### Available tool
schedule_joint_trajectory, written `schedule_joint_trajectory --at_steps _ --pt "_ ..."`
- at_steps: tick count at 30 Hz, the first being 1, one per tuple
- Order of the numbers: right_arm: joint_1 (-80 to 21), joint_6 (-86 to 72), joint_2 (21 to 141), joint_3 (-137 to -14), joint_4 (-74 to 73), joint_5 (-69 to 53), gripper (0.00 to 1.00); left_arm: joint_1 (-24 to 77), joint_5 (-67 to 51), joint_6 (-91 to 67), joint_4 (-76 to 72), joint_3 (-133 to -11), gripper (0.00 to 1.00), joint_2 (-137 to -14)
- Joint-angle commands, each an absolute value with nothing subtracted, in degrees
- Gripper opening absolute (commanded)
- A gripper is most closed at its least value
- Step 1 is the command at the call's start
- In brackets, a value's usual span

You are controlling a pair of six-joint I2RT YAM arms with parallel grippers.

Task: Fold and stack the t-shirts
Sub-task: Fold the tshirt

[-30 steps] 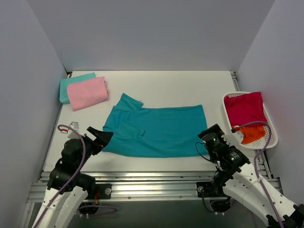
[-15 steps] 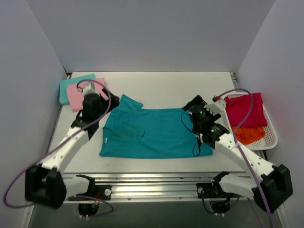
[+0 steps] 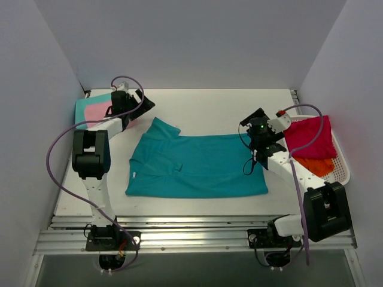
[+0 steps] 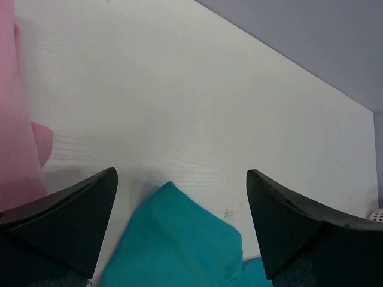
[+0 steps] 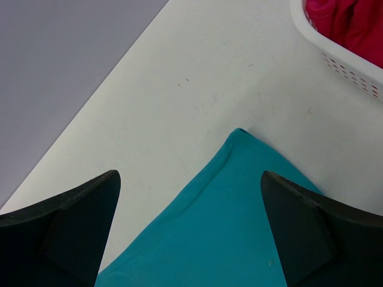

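A deep teal t-shirt (image 3: 197, 167) lies spread flat in the middle of the table, its sleeve pointing to the far left. My left gripper (image 3: 145, 105) is open and empty above the tip of that sleeve (image 4: 179, 245), fingers (image 4: 66, 221) on either side of it. My right gripper (image 3: 247, 121) is open and empty above the shirt's far right corner (image 5: 239, 221). A folded pink shirt (image 3: 99, 113) lies on a pale aqua one (image 3: 84, 107) at the far left, partly hidden by my left arm. Crimson (image 3: 308, 137) and orange (image 3: 314, 166) shirts lie in the basket.
The white lattice basket (image 3: 342, 170) stands at the right edge; its rim shows in the right wrist view (image 5: 347, 66). Grey walls close in the back and both sides. Pink cloth (image 4: 18, 149) lies just left of my left gripper.
Both arms have reached out from the near edge to the far side of the teal shirt, the left to the sleeve, the right to the far right corner. The shirt lies still.
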State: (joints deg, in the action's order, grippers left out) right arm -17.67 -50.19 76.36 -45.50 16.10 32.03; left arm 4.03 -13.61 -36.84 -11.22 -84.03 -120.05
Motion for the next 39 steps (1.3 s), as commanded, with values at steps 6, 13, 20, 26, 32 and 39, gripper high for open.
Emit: schedule_joint_trajectory --at_steps 6,13,20,26,32,39 --pt "-14.42 -48.08 79.19 -46.5 20.56 29.18 1.0 2.9 -26.89 -38.67 -19.67 -87.99 0.97 -128.49" --pt "-13.8 -48.43 81.91 -45.97 22.76 27.43 1.0 4.39 -30.58 -37.18 -21.45 -84.38 0.97 -130.16" --pt "-13.71 -48.52 82.88 -46.14 22.33 28.03 1.0 4.39 -30.32 -37.53 -23.55 -81.3 0.87 -129.29" --pt "-13.45 -48.25 83.32 -46.76 21.71 28.47 1.0 4.39 -30.41 -37.71 -23.12 -82.17 0.58 -129.72" --pt "-12.4 -46.23 87.7 -49.38 22.76 28.13 1.0 4.04 -30.23 -37.27 -20.92 -84.72 0.08 -131.22" --pt "-8.79 -43.68 102.03 -58.44 21.97 21.37 0.98 3.52 -30.06 -36.65 -18.64 -89.03 0.02 -132.8"
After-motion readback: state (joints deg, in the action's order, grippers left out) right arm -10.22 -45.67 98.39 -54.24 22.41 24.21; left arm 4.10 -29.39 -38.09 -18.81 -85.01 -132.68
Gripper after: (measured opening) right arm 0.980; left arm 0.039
